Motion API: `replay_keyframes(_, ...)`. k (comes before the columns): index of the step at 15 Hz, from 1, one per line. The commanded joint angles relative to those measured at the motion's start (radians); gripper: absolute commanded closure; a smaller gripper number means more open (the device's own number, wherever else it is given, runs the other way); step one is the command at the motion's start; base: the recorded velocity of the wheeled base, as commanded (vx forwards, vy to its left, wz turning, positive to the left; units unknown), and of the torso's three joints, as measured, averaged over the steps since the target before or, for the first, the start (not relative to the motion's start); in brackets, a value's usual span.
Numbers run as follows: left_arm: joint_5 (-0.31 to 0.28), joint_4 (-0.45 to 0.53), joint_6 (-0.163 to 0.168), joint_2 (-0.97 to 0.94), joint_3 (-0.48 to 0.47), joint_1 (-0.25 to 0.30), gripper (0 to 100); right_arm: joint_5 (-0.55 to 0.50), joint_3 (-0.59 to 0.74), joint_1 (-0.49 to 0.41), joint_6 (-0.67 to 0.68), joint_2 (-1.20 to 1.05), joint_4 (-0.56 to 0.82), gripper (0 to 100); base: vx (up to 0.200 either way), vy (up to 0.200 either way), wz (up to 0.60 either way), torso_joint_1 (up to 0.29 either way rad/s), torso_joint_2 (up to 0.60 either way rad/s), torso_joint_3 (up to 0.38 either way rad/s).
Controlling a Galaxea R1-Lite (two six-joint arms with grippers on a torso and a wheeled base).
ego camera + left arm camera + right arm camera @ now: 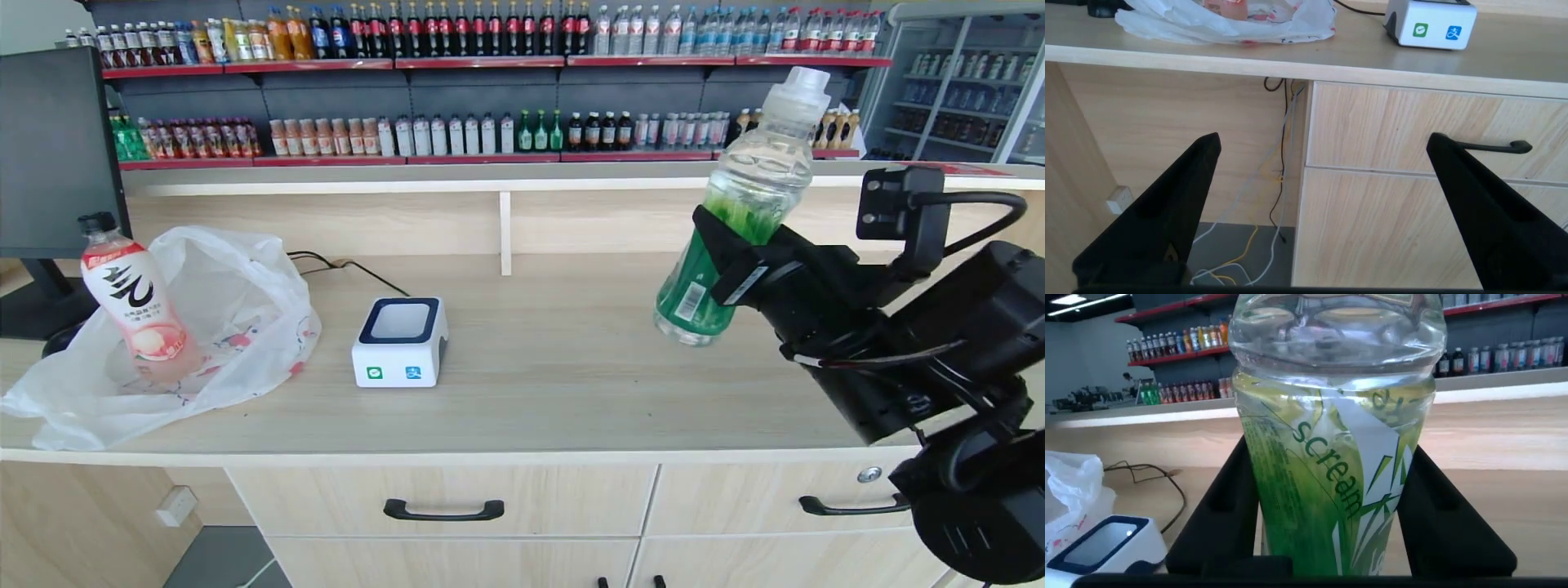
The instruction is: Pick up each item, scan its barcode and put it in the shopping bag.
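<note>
**Held bottle is to the right of the scanner, barcode not yet facing the window**

The right gripper [735, 253] is clamped around the middle of the clear plastic bottle with the green label and white cap [755, 184], holding it above the pale wooden counter [571, 376]. The bottle's long axis leans, with the cap up and to the right and the base down and to the left. The barcode [690, 300] near the base faces the robot. The white box scanner with a dark-framed glass top [400, 339] sits lower and well apart to the robot's left. The translucent white plastic shopping bag [245, 302] lies beyond it, with a pink-labelled bottle [135, 302] standing inside.

The next move probably calls for carrying the bottle left and turning the barcode downward.

The left gripper [1323, 147] hangs with its fingers spread wide and empty, below the counter edge in front of the drawers.
</note>
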Motion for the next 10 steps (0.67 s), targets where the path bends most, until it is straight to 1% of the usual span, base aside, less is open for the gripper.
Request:
replay_keyframes(1,0.002,0.0,0.0,0.0,0.0,0.001,0,0.0,0.066,0.08,-0.044,-0.043,-0.028,100,0.0,0.0,0.0,0.0,0.0,0.0)
replay_keyframes(3,0.002,0.0,0.0,0.0,0.0,0.001,0,-0.003,0.061,0.124,-0.079,-0.053,-0.035,100,0.0,0.0,0.0,0.0,0.0,0.0)
replay_keyframes(5,0.0,0.0,0.0,0.0,0.0,0.001,0,-0.026,0.07,0.199,-0.102,-0.076,-0.035,100,0.0,0.0,0.0,0.0,0.0,0.0)
replay_keyframes(10,0.0,0.0,0.0,0.0,0.0,0.001,0,-0.223,0.043,0.434,-0.193,-0.117,-0.035,100,0.0,0.0,0.0,0.0,0.0,0.0)
